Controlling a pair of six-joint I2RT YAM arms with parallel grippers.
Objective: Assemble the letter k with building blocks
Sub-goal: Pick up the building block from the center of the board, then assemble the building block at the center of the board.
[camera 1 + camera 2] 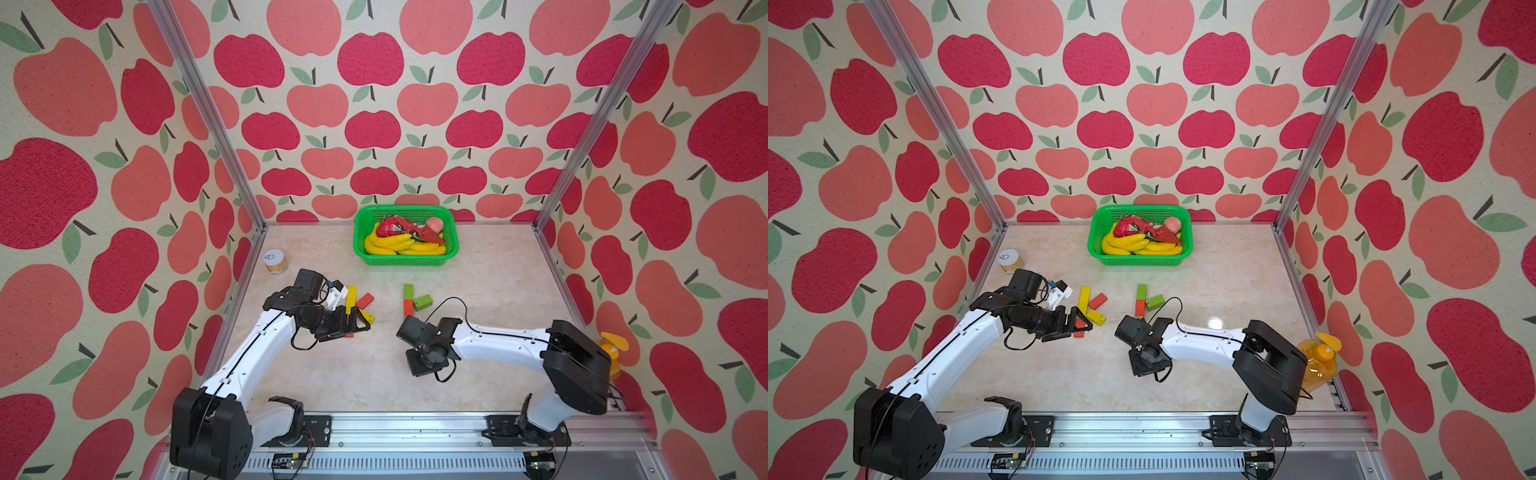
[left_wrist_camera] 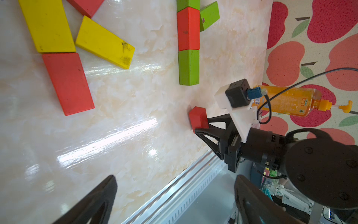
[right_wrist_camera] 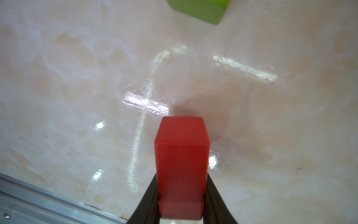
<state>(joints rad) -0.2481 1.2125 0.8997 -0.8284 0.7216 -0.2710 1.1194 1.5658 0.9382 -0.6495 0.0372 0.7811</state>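
My right gripper (image 3: 182, 194) is shut on a red building block (image 3: 182, 151), held just above the table; the left wrist view shows this block (image 2: 197, 118) in front of a column of green (image 2: 188, 67), red (image 2: 188, 29) and green blocks, with a tilted green block (image 2: 209, 15) beside it. In both top views the right wrist hides that gripper. My left gripper (image 1: 359, 324) is open and empty above a loose group of blocks: three yellow (image 2: 47, 25) (image 2: 104, 41) and two red (image 2: 67, 83).
A green basket (image 1: 405, 259) of toy bananas and other toys stands at the back. A small jar (image 1: 275, 262) sits at the back left. An orange bottle (image 1: 611, 349) stands at the right edge. A metal rail (image 1: 415, 428) runs along the front.
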